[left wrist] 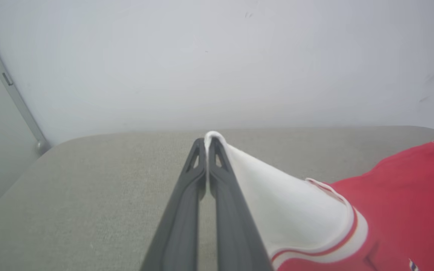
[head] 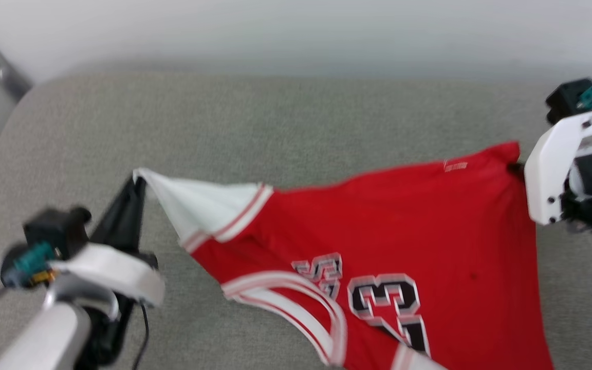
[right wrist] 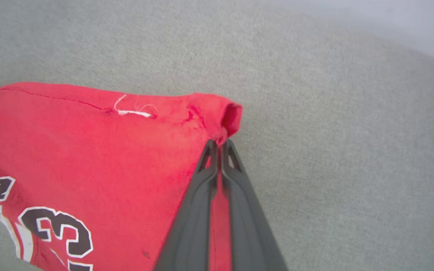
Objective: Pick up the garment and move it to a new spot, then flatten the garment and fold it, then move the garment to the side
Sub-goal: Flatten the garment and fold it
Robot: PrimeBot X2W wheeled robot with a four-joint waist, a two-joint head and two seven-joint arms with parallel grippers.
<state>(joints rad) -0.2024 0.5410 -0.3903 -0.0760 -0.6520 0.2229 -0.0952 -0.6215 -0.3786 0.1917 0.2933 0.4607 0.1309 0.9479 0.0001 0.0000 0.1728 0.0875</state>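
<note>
Two corners of the garment (head: 404,231) are clamped, white sleeve in the left end effector (left wrist: 206,142), red hem in the right end effector (right wrist: 219,143), stretching it over the cushion's (head: 275,118) near side; likely mid-move, next lowering both evenly to flatten.

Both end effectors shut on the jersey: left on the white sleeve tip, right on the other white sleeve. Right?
Not quite. The right end effector is shut on a red corner of the jersey, not a white sleeve, as the right wrist view shows. The left end effector is shut on the white sleeve tip, as stated.
</note>
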